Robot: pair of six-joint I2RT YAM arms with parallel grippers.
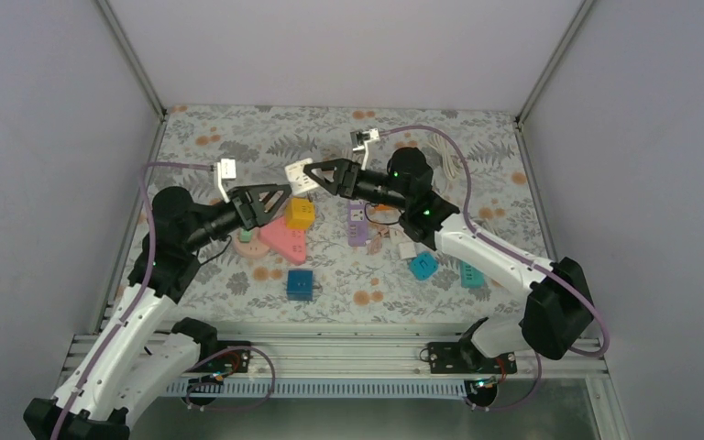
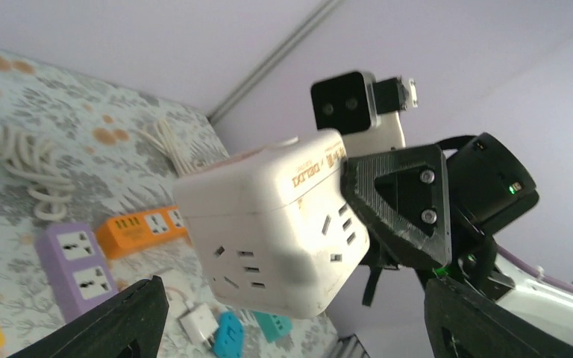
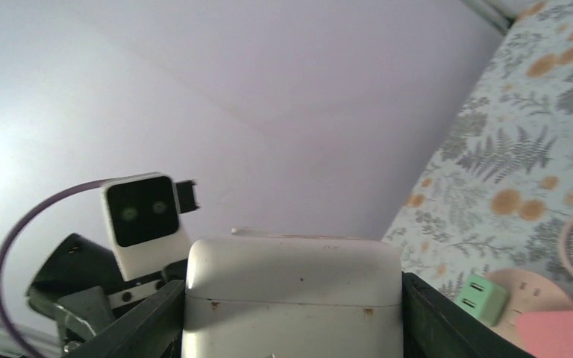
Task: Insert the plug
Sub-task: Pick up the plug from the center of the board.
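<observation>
left gripper gapes wide, holding nothing; right gripper alone clamps the white cube socket midair — we expect insertion force could twist it loose.

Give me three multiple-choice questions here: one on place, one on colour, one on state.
1. Where is the white cube socket? A on the table; B in the right gripper; C on a pink block.
2. What colour is the strip beside the orange strip? A purple; B black; C green.
3. The left gripper is: A shut on a plug; B open; C shut on a cable.
Key: B, that gripper clamps it in the air; A, the purple strip lies alongside; B, its jaws stand wide apart.
</observation>
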